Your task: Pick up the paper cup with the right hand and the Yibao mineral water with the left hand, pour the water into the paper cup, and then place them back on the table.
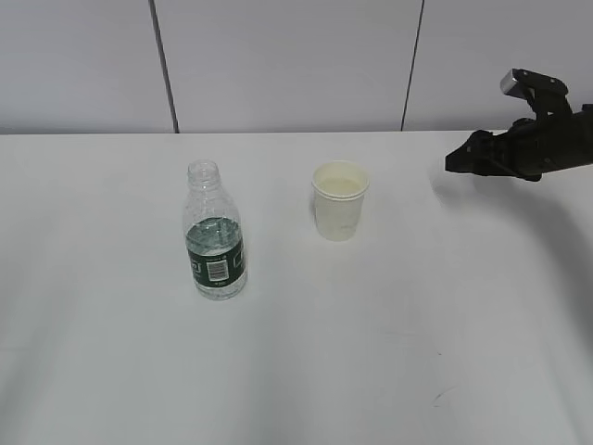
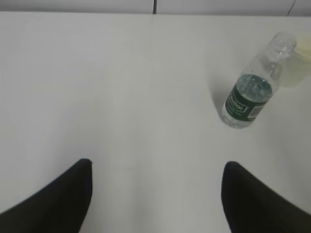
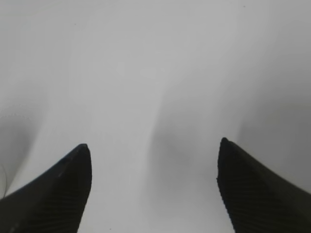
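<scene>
The Yibao mineral water bottle point(image 1: 215, 236) stands upright and uncapped on the white table point(image 1: 389, 352), left of centre, part full. The paper cup point(image 1: 339, 199) stands upright to its right, with pale liquid inside. My right gripper point(image 1: 456, 163) is at the right edge, above the table and well right of the cup, open and empty. In the right wrist view the right gripper point(image 3: 153, 148) shows only bare table between its fingers. My left gripper point(image 2: 158, 165) is open and empty; the bottle point(image 2: 250, 94) is far up and right of it, with the cup point(image 2: 299, 65) behind it. The left arm is out of the exterior view.
A grey panelled wall point(image 1: 278, 56) with dark seams runs behind the table's far edge. The right arm casts a shadow point(image 1: 547, 241) on the table's right side.
</scene>
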